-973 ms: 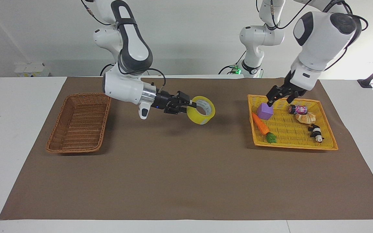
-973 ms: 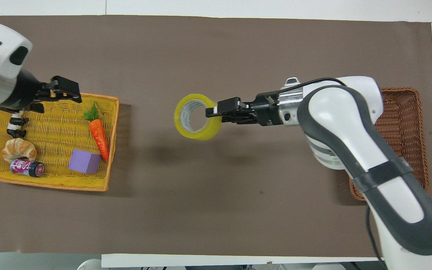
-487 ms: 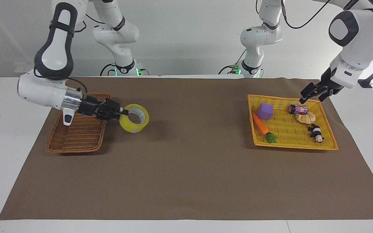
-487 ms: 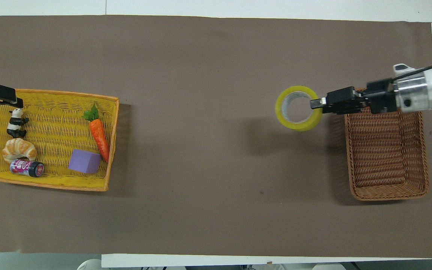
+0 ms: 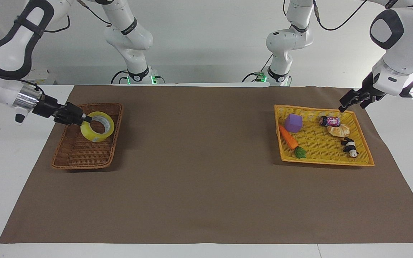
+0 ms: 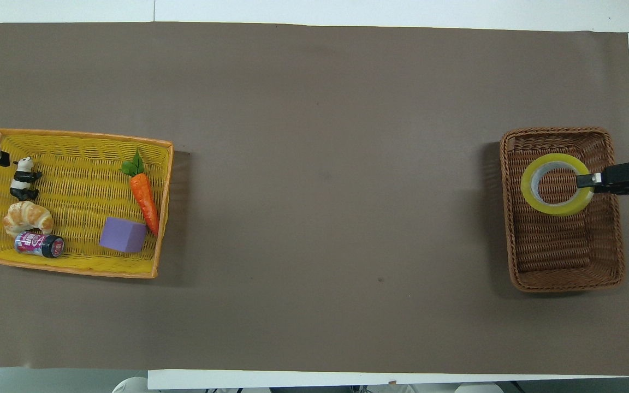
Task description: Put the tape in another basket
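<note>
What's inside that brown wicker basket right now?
Over the brown basket, the right claw holds the roll of yellow tape. Whether the tape touches the bottom is unclear. The woven floor that shows is bare; the patch under the roll's band is covered.

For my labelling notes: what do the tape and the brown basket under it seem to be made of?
The tape: glossy, translucent yellow plastic film, probably on a whitish card core; light shines through it. The basket: woven wicker or rattan-like strands, matte brown, with a braided rim; whether natural or plastic is unclear.
</note>
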Controlling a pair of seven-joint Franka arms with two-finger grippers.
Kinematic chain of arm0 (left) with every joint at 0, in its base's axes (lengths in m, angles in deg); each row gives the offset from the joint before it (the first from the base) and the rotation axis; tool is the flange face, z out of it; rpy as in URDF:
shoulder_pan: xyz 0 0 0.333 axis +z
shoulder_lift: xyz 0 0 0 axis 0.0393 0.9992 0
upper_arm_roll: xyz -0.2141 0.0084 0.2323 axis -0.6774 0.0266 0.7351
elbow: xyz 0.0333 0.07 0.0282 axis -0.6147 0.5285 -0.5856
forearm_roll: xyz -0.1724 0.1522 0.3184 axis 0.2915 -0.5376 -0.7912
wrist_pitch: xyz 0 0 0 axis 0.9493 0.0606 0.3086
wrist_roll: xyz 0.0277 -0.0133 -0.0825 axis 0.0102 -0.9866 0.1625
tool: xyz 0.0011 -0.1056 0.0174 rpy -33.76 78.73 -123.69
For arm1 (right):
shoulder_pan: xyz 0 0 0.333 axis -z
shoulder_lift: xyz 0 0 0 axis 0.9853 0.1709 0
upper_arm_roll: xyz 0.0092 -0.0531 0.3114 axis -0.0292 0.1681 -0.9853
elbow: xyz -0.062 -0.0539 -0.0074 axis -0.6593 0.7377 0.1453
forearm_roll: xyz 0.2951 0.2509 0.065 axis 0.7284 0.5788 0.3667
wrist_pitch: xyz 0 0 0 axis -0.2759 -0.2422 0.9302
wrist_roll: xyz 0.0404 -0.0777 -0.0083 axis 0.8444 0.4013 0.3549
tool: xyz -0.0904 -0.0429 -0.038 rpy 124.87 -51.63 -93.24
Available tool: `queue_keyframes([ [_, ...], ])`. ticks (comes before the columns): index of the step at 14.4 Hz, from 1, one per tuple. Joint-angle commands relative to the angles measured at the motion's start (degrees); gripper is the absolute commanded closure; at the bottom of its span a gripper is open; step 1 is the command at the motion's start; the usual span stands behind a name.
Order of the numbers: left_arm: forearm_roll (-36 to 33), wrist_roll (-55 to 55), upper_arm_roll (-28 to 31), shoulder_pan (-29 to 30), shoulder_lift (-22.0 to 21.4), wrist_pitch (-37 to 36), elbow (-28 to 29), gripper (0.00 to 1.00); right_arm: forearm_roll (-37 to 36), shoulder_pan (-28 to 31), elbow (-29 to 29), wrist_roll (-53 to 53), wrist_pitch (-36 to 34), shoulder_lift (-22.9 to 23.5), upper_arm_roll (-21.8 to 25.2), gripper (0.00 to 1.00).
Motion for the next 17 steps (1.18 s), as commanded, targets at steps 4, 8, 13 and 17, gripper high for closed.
queue_keyframes([
  [4, -4.14, 0.71, -0.79, -2.45, 6.12, -12.85, -14.35, 0.0, -1.65, 3.3, -4.38, 6.49, 2.92, 2.79, -0.76, 1.0],
  [8, -4.24, 2.03, -0.79, -3.42, 6.12, -12.94, -14.35, 0.0, -2.62, 3.48, -7.46, 11.88, 7.66, 3.59, -0.76, 1.0],
  [13, -4.06, 2.21, -0.7, -3.42, 5.33, -10.66, -12.17, 0.0, -5.43, 2.96, -6.68, 12.41, 8.11, 3.76, -0.85, 0.11],
  [17, -3.8, 2.12, -0.7, -3.42, 4.62, -9.25, -10.57, 0.0, -7.37, 2.87, -4.57, 13.99, 8.11, 3.33, -0.85, 0.0],
])
